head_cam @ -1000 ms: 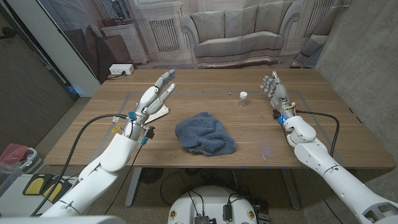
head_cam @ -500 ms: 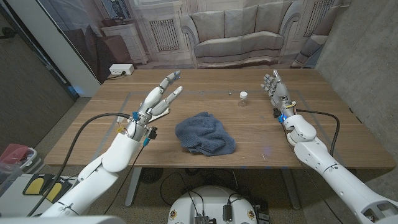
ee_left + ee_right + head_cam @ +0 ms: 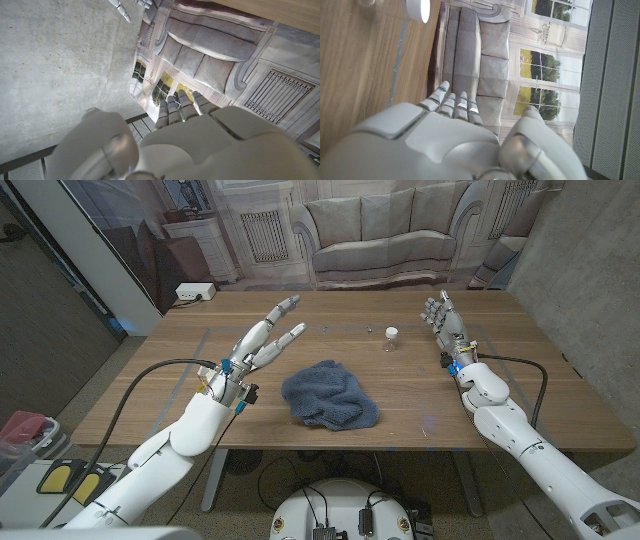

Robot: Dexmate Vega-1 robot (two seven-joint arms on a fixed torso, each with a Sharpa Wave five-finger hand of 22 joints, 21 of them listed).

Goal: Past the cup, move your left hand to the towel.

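Note:
A crumpled blue-grey towel lies in the middle of the wooden table. The cup, small and clear with a white top, stands beyond it to the right and also appears in the right wrist view. My left hand hovers just left of the towel, fingers spread and pointing away, holding nothing. Its palm fills the lower part of the left wrist view. My right hand stands at the table's right side with its fingers straight and nothing in it, and its palm shows in the right wrist view.
A white box sits at the table's back left corner. A backdrop picturing a sofa hangs behind the table. A grey wall closes the right side.
My left hand has shifted right, closer to the towel. The right hand, towel and cup have stayed put.

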